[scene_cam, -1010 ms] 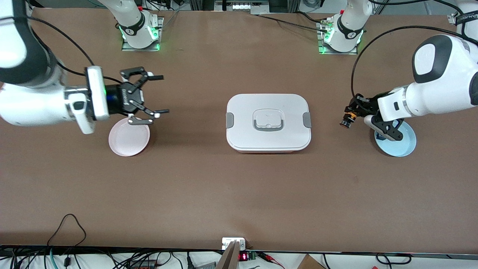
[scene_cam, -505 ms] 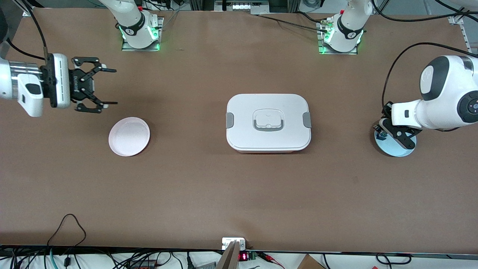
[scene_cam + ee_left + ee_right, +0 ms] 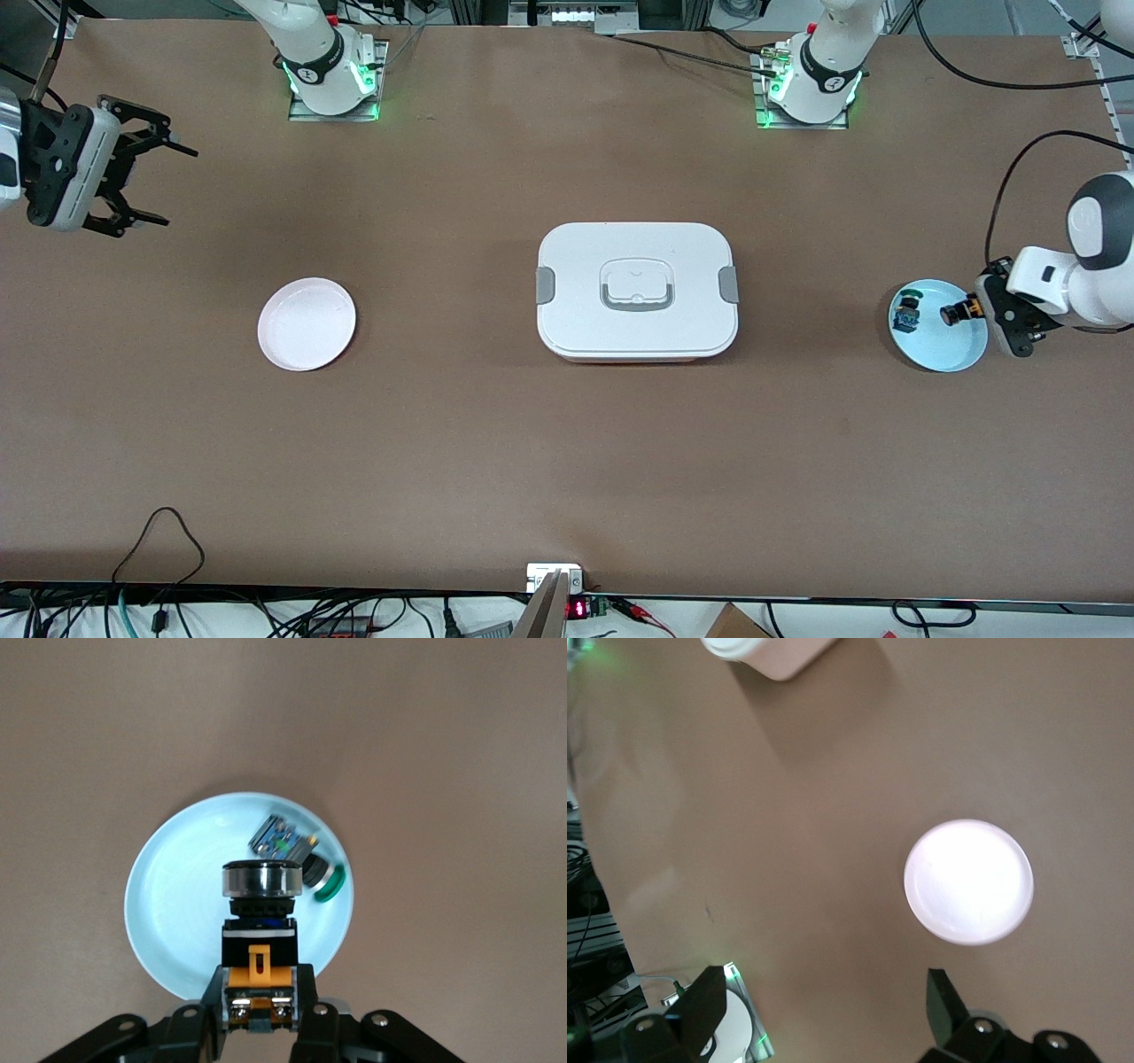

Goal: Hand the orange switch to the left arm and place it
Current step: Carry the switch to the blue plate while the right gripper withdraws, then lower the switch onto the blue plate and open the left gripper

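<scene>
Front view: the right gripper (image 3: 146, 182) is hanging over the bare table (image 3: 496, 443) at the right arm's end, its fingers spread wide and grasping nothing. A pink plate (image 3: 306, 323) is sitting on the table near it, closer to the camera. The white box (image 3: 636, 290) (lid on, grey latches at both sides) is resting at mid-table, well apart from both grippers. Toward the left arm's end, a blue plate (image 3: 939, 337) is holding a green switch (image 3: 905, 312), which is lying on its side. The left gripper (image 3: 970, 309) is hovering over that plate's rim, clenched on the orange switch (image 3: 957, 311). In the left wrist view, the fingers (image 3: 306, 988) are pinching the switch's (image 3: 259, 921) orange base, with its round cap pointing away over the blue plate (image 3: 177, 904), just beside the green switch (image 3: 297, 855).
</scene>
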You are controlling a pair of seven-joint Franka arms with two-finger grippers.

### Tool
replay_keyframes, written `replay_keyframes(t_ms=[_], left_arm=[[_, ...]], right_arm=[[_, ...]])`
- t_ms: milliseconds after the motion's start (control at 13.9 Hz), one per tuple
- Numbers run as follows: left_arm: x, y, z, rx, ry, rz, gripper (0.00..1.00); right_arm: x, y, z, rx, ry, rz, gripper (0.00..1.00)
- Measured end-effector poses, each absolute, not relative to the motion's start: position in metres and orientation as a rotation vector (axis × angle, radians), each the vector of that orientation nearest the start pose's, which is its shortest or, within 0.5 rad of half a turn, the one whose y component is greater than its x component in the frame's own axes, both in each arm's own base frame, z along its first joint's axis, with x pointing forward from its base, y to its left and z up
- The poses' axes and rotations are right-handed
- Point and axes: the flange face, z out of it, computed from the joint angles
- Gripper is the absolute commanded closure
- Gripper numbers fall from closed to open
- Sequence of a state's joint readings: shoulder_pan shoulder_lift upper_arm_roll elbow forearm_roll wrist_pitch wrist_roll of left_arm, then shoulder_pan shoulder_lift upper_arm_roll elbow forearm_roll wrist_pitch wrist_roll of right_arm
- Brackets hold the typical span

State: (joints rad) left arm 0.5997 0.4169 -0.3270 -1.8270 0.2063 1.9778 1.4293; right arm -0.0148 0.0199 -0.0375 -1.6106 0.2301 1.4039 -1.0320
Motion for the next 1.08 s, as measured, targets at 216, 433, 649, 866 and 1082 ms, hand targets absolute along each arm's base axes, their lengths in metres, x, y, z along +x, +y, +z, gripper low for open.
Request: replay_keyframes(t_ms=[216,433,649,866,1082], left_arm=[[0.576,0.228,0.263,-2.603,2.043,0.243,0.83],[0.572,0.243,0.235,-2.589,2.091,0.199,0.83],[0.573,0.241,0.218,-2.579,2.121,0.184,0.82],[0.574,0.241,0.209,-2.542,2.141,0.198,0.82],[0.574,0.241,0.203,-2.523,2.153,0.207,0.82]], right_arm=[[0.537,0.005,0.598,-2.66,-1.284,0.19,0.0],[0.535,0.032,0.604,-2.853,-1.118,0.257,0.0],[0.538,0.04,0.607,-2.944,-0.959,0.216,0.0],[0.546,0.035,0.611,-3.062,-0.632,0.121,0.0],[0.557,0.034,0.618,-3.142,-0.333,-0.016,0.0]])
